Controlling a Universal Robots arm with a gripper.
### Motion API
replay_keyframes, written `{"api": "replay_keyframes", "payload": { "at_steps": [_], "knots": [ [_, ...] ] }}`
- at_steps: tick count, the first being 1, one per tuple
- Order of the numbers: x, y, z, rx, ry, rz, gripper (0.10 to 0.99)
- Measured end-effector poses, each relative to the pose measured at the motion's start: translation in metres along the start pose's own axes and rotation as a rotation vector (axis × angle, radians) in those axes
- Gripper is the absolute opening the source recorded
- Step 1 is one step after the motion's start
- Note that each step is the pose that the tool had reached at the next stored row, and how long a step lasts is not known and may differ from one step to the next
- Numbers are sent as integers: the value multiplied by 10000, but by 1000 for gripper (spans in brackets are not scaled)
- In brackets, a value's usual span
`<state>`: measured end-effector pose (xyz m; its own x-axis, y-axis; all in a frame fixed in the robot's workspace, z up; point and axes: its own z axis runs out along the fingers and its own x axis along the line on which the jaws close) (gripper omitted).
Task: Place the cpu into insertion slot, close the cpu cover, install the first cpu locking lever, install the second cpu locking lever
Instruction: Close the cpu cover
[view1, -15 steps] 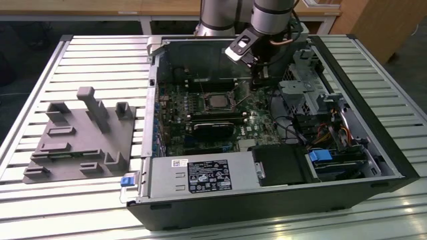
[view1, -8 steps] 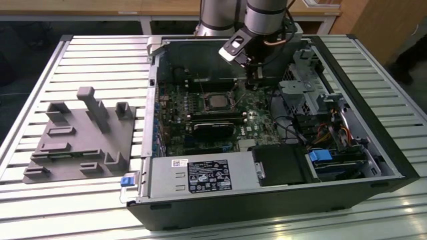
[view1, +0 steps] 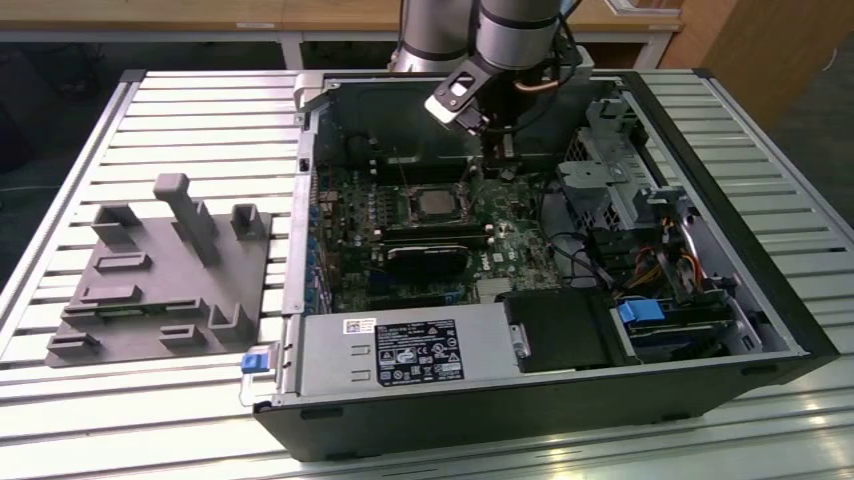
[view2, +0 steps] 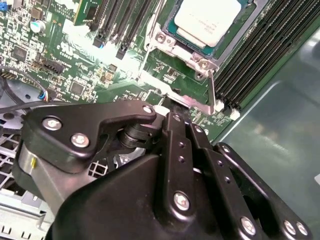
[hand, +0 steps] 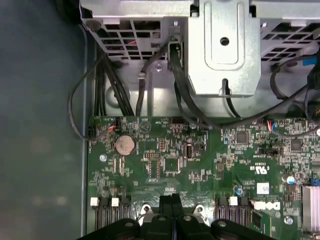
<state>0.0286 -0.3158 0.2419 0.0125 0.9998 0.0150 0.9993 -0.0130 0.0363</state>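
Gripper linkage up close, fingers pinched narrow, nothing between them that we can see. Tips sit just beside the locking lever end, at a corner of the insertion slot. Cpu is seated in the insertion slot, cpu cover down around it. We judge lever step in hand; it calls for a firm push on the lever, clear of the memory slots beside the insertion slot.
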Motion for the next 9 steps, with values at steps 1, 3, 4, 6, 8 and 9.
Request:
{"api": "replay_keyframes", "payload": {
  "at_steps": [1, 3, 4, 6, 8, 9],
  "knots": [
    [0, -3, 0, 0, -1, 0, 106],
    [0, -10, 0, 0, -1, 0, 106],
    [0, -12, 0, 0, -1, 0, 106],
    [0, -19, 1, 0, -1, 0, 106],
    [-1, -28, 1, 0, -1, 1, 106],
    [-1, -34, 1, 0, -1, 0, 106]
  ]
}}
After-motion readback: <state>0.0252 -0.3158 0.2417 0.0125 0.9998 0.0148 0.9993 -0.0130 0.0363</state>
